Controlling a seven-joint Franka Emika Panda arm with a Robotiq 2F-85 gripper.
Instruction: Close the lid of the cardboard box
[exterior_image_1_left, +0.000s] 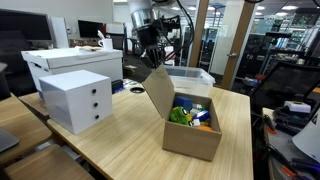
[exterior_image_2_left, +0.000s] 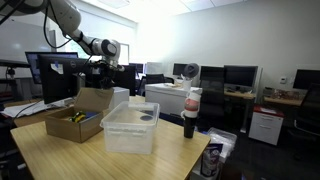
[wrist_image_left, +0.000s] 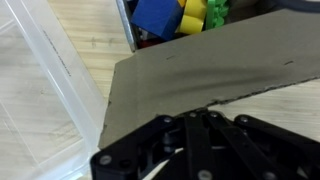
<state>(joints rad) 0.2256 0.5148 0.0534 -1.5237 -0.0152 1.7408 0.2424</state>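
Note:
The cardboard box (exterior_image_1_left: 192, 138) stands open on the wooden table, with colourful toy blocks (exterior_image_1_left: 190, 114) inside. Its lid (exterior_image_1_left: 159, 91) stands up, tilted away from the opening. My gripper (exterior_image_1_left: 152, 60) is just above the lid's top edge, fingers closed on it and holding it. In an exterior view the box (exterior_image_2_left: 68, 124), the lid (exterior_image_2_left: 95, 100) and the gripper (exterior_image_2_left: 100, 70) show at the left. In the wrist view the lid (wrist_image_left: 200, 65) fills the middle, right at the shut fingers (wrist_image_left: 205, 118), and the blocks (wrist_image_left: 180, 15) show above it.
A white drawer unit (exterior_image_1_left: 75, 100) stands beside the box. A clear plastic bin (exterior_image_1_left: 190, 77) sits behind it, also seen in an exterior view (exterior_image_2_left: 130, 128) and in the wrist view (wrist_image_left: 40, 90). A dark bottle (exterior_image_2_left: 190, 115) stands near the table's edge.

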